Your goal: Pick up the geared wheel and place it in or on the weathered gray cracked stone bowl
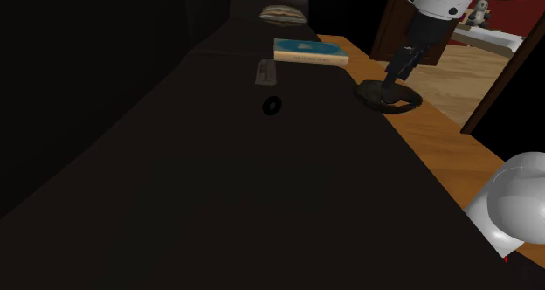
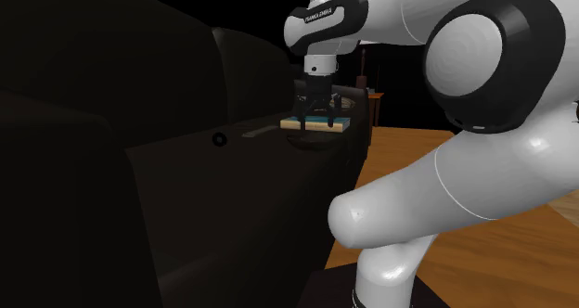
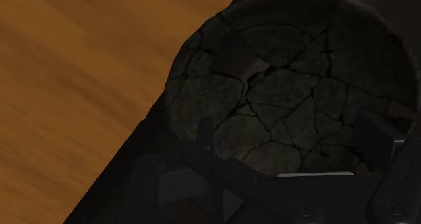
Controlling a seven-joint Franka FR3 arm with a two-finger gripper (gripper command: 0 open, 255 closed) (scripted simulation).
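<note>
Glossy white arm [image 2: 408,213], dark joints [image 2: 492,60] (white lettering [image 2: 318,17] at wrist), black gripper [image 2: 316,121].

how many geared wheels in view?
1. The geared wheel lies on the dark surface, to the shoulder view's left of the cracked bowl, apart from it. Dimness may hide others.

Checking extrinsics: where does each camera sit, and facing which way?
Shoulder view: beside the white arm's base, looking down the dark surface at the dark cracked stone bowl; arm at right.
Second exterior view: behind the arm, facing the bowl; arm at right.
Wrist view: wrist-mounted, looking into the bowl.
All share the bowl, black gripper above it.
</note>
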